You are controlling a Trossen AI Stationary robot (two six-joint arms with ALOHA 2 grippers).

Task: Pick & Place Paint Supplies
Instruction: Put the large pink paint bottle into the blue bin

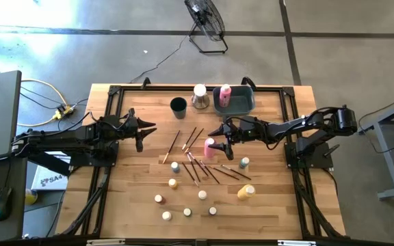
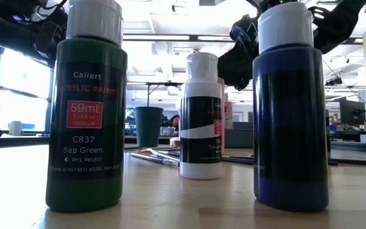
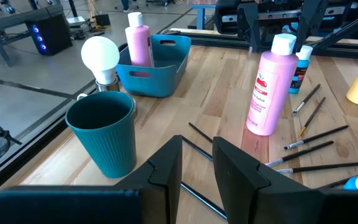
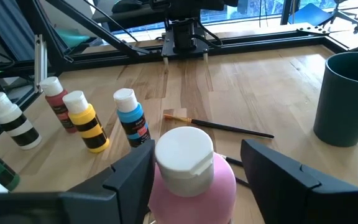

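Pale wooden planks form the tabletop [image 1: 265, 205], scattered with small capped bottles and thin brushes [image 1: 204, 167]. Near the middle stands a tall pink paint bottle [image 1: 210, 147], smooth plastic with a white flip cap; the right gripper [image 1: 219, 142] straddles its neck, fingers spread and not yet pinching. Probably light but slick and tippy, so gripping the body below the shoulder seems safest. Left gripper [image 1: 142, 130] waits well apart, nearly closed and empty.

The high view looks straight down on the tabletop [image 1: 135, 205]; the low view sits close behind bottles; both wrist views share the pink bottle [image 3: 269, 87].
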